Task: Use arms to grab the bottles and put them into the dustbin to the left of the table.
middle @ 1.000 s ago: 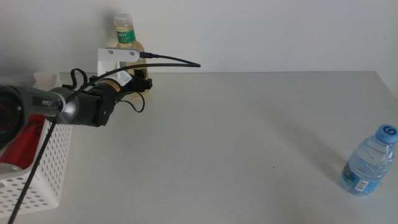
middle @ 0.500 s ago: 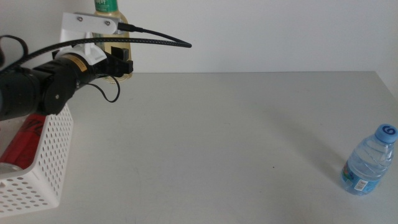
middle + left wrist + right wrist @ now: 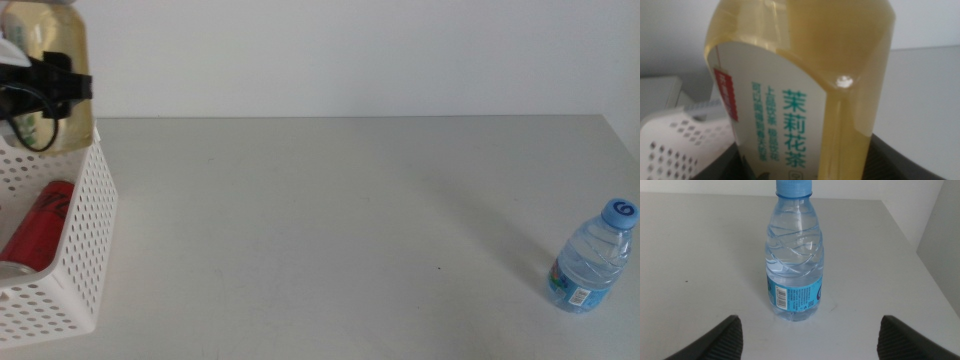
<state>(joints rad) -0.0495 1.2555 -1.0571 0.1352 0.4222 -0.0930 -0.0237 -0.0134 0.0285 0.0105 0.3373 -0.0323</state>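
Observation:
My left gripper (image 3: 58,86) is shut on the yellow drink bottle (image 3: 55,35) and holds it upright above the far end of the white perforated dustbin (image 3: 72,262) at the table's left edge. In the left wrist view the bottle (image 3: 805,75) with its green-white label fills the picture, and the dustbin's rim (image 3: 675,145) shows below it. The slim red can (image 3: 38,228) lies inside the dustbin. The small clear blue-capped water bottle (image 3: 593,258) stands at the table's right front. In the right wrist view my right gripper (image 3: 810,331) is open, just short of that bottle (image 3: 794,255).
The light-grey table (image 3: 330,220) stretches between the dustbin and the water bottle. A white wall runs behind it. The table's right edge (image 3: 920,245) lies close to the water bottle. The right arm does not show in the middle view.
My left gripper has carried the yellow bottle up and to the left, from the table's back edge to above the dustbin. The water bottle has not moved.

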